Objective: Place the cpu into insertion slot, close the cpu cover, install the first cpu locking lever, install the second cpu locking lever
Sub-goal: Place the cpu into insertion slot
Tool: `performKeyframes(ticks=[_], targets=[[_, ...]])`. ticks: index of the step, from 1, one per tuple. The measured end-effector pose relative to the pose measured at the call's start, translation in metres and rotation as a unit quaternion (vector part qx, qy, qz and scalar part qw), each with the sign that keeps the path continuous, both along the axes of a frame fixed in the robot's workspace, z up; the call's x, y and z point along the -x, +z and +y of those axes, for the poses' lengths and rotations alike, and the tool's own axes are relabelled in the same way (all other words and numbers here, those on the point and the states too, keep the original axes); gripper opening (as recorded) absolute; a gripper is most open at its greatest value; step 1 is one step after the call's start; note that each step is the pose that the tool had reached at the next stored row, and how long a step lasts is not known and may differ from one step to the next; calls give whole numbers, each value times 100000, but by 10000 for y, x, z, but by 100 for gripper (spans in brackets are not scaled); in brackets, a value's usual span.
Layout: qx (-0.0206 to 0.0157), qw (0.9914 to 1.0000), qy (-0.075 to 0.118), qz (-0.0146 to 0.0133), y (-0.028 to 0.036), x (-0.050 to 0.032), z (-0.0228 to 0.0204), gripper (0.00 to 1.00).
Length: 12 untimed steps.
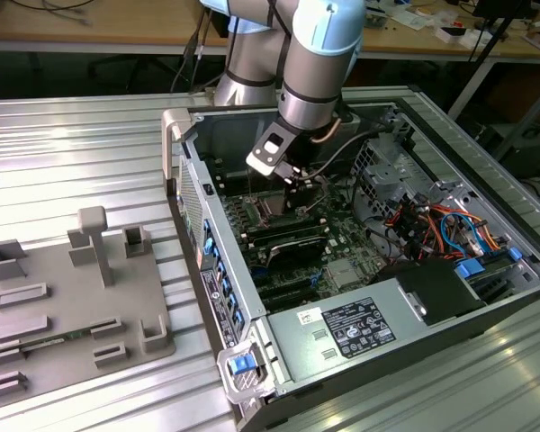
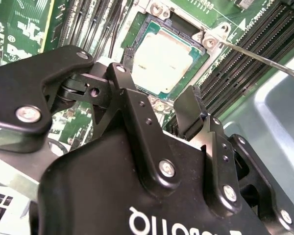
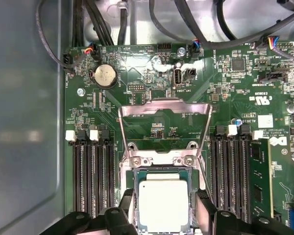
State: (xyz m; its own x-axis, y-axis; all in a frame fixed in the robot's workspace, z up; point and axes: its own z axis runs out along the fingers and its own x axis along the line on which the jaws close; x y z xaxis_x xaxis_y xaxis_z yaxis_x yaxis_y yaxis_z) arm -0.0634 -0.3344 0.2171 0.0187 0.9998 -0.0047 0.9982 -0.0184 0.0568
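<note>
Partly open and gripping nothing, the gripper [image 2: 154, 81] is hanging just above the socket, its fingers [image 3: 125, 208] standing on either side of the cpu [image 3: 162, 205]. The cpu is lying flat in its socket near the middle of the green board [image 3: 137, 73], between two banks of black memory slots [image 3: 90, 176]. The cpu cover [image 3: 162, 104] is standing swung open, clear of the chip. A thin lever [image 2: 264, 59] is sticking out from one socket corner. In the exterior view the arm [image 1: 315, 54] is reaching down into the open computer case [image 1: 218, 297].
</note>
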Motion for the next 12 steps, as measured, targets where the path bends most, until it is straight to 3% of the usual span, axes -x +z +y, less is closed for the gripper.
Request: performKeyframes(ticks=[3, 6, 10, 12], targets=[[6, 100000, 5, 2, 55, 0, 0, 61], [4, 100000, 4, -2, 57, 0, 0, 60], [4, 100000, 4, -1, 59, 0, 0, 35], [3, 100000, 5, -3, 60, 0, 0, 29]])
